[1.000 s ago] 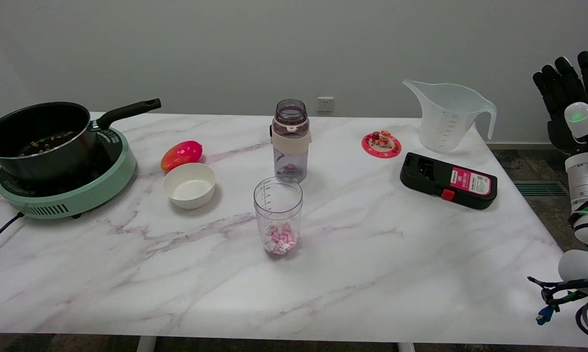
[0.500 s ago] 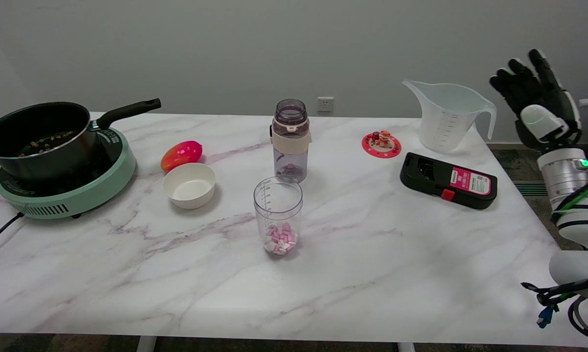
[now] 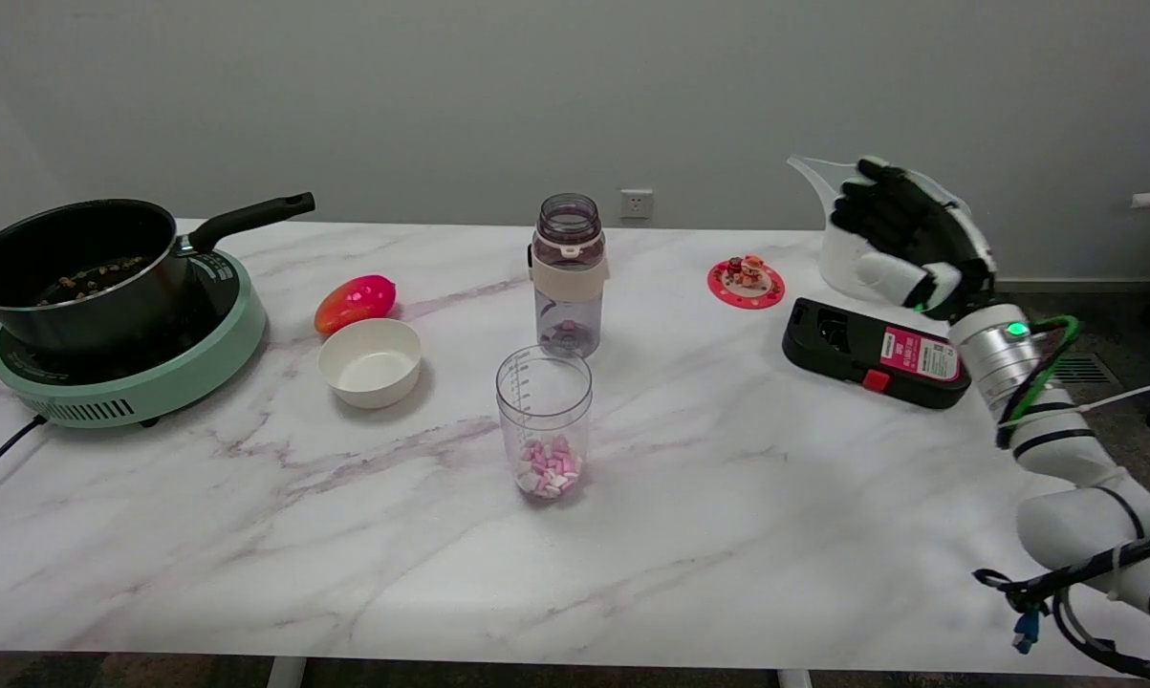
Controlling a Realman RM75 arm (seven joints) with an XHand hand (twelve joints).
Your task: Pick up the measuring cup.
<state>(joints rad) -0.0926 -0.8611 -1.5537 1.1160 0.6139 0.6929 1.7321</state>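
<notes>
A large translucent measuring jug (image 3: 840, 256) with printed marks stands at the table's back right corner. My right hand (image 3: 909, 237) hangs in the air in front of it, fingers apart and holding nothing, and hides the jug's handle and right side. Whether the hand touches the jug cannot be told. A smaller clear graduated cup (image 3: 544, 420) with pink and white pieces in its bottom stands upright at the table's middle, far to the left of the hand.
A black device with a red label (image 3: 871, 352) lies just below the hand. A red coaster with small figures (image 3: 746, 281), a purple bottle (image 3: 568, 275), a white bowl (image 3: 370, 361), a red-orange fruit (image 3: 355, 301) and a pan (image 3: 68, 272) on a green hotplate (image 3: 154, 377) stand to the left.
My right hand has swung left and down from beyond the table's right edge to in front of the jug. Nothing on the table has moved.
</notes>
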